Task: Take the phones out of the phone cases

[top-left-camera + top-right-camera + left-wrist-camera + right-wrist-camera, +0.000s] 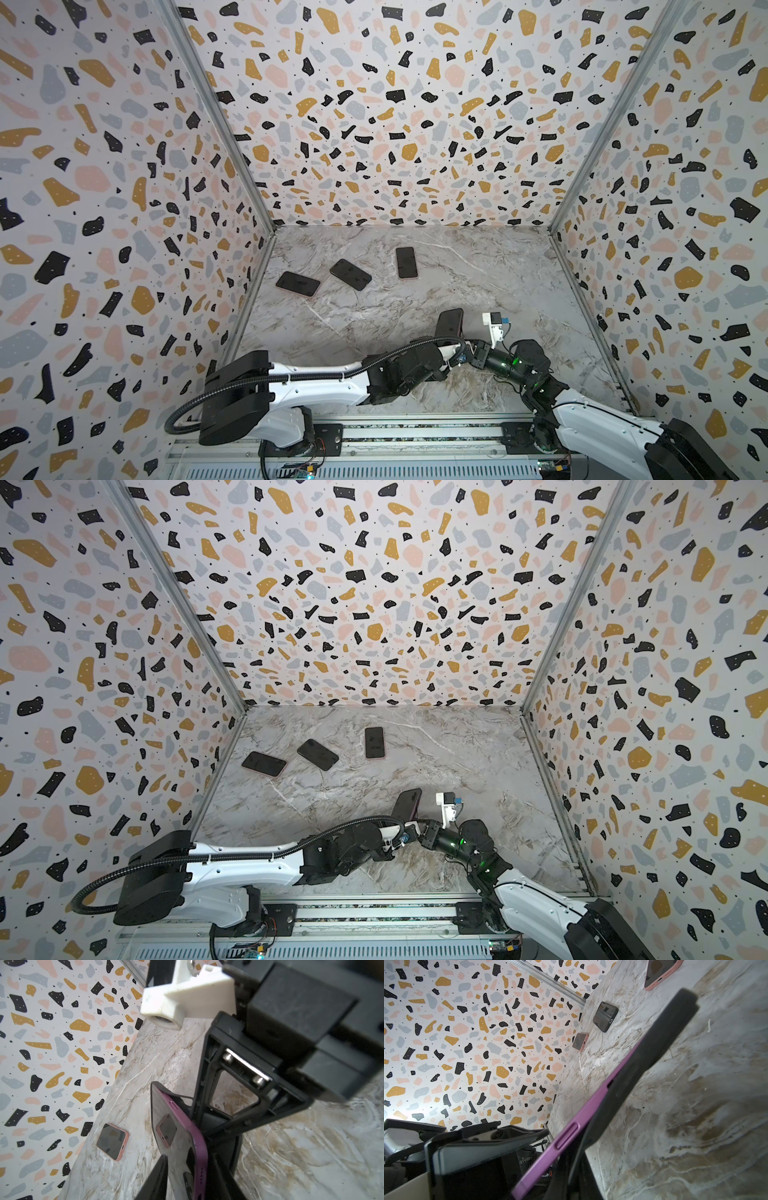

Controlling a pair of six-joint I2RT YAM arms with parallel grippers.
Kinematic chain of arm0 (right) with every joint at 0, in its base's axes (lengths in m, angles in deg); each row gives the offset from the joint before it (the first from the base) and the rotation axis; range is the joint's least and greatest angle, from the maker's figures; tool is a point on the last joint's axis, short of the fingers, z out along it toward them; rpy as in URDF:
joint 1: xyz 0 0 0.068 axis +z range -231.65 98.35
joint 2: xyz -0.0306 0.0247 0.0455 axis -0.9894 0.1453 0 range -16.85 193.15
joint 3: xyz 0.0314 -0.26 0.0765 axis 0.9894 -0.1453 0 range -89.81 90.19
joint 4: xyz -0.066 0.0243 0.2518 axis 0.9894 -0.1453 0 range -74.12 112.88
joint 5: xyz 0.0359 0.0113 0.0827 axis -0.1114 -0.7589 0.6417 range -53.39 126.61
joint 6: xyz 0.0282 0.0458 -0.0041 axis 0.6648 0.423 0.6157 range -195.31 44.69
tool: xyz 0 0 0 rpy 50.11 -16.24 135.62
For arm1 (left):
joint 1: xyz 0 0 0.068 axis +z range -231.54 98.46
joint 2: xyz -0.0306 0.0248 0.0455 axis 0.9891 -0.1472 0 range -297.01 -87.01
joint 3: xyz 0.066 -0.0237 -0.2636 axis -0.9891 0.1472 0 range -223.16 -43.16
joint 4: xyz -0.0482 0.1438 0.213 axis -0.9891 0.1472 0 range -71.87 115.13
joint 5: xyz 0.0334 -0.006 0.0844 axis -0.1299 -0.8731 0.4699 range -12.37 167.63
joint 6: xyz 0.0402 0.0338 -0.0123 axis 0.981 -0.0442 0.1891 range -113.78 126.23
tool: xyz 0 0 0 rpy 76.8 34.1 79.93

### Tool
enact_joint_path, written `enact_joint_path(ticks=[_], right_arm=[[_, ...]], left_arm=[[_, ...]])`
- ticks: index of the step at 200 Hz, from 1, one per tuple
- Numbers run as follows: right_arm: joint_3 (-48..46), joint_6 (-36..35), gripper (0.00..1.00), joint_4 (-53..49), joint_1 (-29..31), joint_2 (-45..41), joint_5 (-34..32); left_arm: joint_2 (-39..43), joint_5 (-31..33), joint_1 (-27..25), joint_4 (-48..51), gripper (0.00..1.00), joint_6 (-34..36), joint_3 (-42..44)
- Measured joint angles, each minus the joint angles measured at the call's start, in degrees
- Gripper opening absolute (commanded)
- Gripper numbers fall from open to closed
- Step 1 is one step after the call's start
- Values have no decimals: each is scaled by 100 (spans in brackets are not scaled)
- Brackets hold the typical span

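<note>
"Purple showed along one edge, so where was the phone (174, 1126)?"

"Held up off the marble table (415, 291), near its front, between both arms. Its lower end stood clear of the black phone case (654, 1053). The upper end seemed to sit in it."

"And the claws?"

"The right gripper (204, 1128) was closed, and as far as I could judge it pinched the peeled-back lip of the case. The left gripper (189, 1159) had a finger on either side of the phone's lower end, close in. Whether they pressed it I couldn't tell."

"How would it handle?"

"The phone looked stiff, slick on its glass face, and not a thing to drop. The case looked rubbery, bending where it was pulled. I'd have taken the phone across its faces near the freed end, clear of the side button, and drawn it out lengthwise."

"Anything nearby?"

"Three other phones (350, 274) lay flat at the far left, well apart from it."
</note>
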Motion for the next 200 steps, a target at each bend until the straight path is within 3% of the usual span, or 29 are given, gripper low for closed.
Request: enact_joint_path(ticks=[94, 124, 200], right_arm=[[0, 46, 0, -192, -17, -31, 39], [0, 66, 0, -205, -17, -37, 55], [-15, 63, 0, -203, -15, -170, 63]], left_arm=[[-210, 153, 11, -223, 11, 15, -26], [-199, 201, 9, -221, 0, -17, -26], [173, 614, 4, -24, 0, -133, -24]])
